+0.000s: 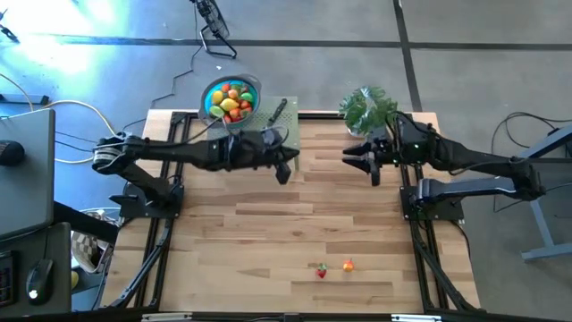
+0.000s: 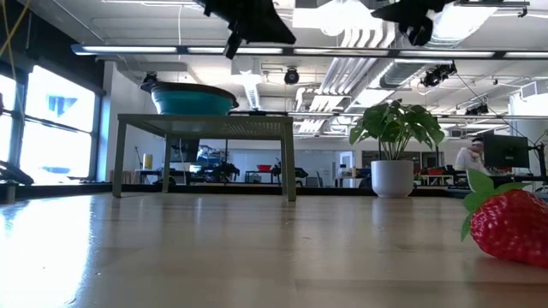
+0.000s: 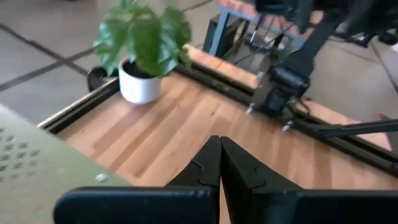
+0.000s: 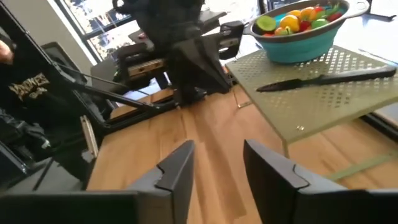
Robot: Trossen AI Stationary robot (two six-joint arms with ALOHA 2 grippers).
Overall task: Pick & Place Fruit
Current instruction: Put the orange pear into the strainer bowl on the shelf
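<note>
A blue bowl (image 1: 231,100) heaped with toy fruit stands on a green perforated stand (image 1: 268,125) at the table's far edge, also in the right wrist view (image 4: 298,28). Two loose fruit pieces lie near the front edge: a red strawberry (image 1: 321,270), large in the low view (image 2: 509,224), and an orange piece (image 1: 348,265). My left gripper (image 1: 286,168) hovers shut and empty beside the stand, its fingers meeting (image 3: 219,163). My right gripper (image 1: 349,157) hovers open and empty near the plant, its two fingers apart (image 4: 217,168).
A black-handled knife (image 1: 277,112) lies on the stand beside the bowl. A potted plant (image 1: 366,109) in a white pot stands at the far right. Bare wood lies between the grippers and the two loose pieces. Metal frame rails run along the table's sides.
</note>
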